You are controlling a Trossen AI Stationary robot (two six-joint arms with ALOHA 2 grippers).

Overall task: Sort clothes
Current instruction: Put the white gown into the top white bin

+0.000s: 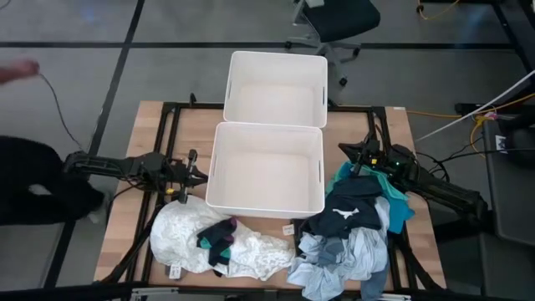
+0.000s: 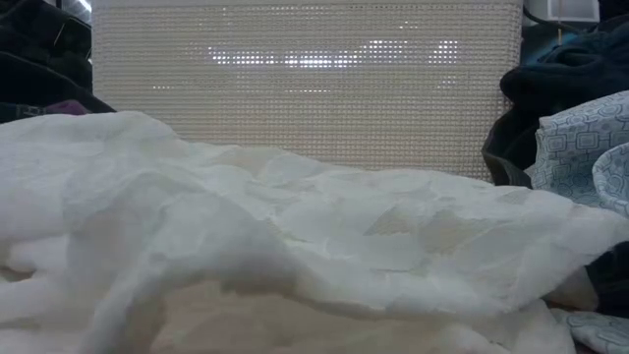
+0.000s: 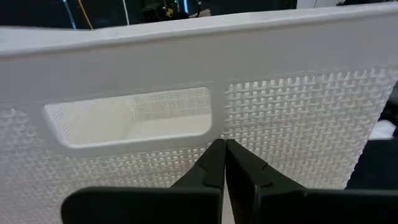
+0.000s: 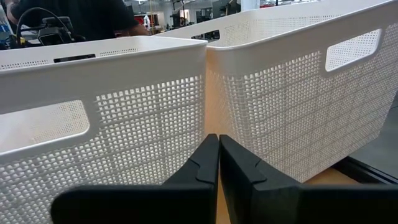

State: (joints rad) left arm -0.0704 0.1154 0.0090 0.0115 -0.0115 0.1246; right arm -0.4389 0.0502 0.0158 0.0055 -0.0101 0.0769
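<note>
Clothes lie at the near edge of the worktop (image 1: 192, 125), in front of two empty white bins: a white garment (image 1: 180, 238) with small dark socks (image 1: 219, 241) on it at the left, and a heap of navy, teal and light blue pieces (image 1: 355, 230) at the right. The left pincer (image 1: 194, 174), clenched on nothing, rests beside the near bin (image 1: 266, 206). The right pincer (image 1: 358, 155), also clenched and empty, waits on that bin's other side, above the heap. The far bin (image 1: 276, 58) touches the near one.
</note>
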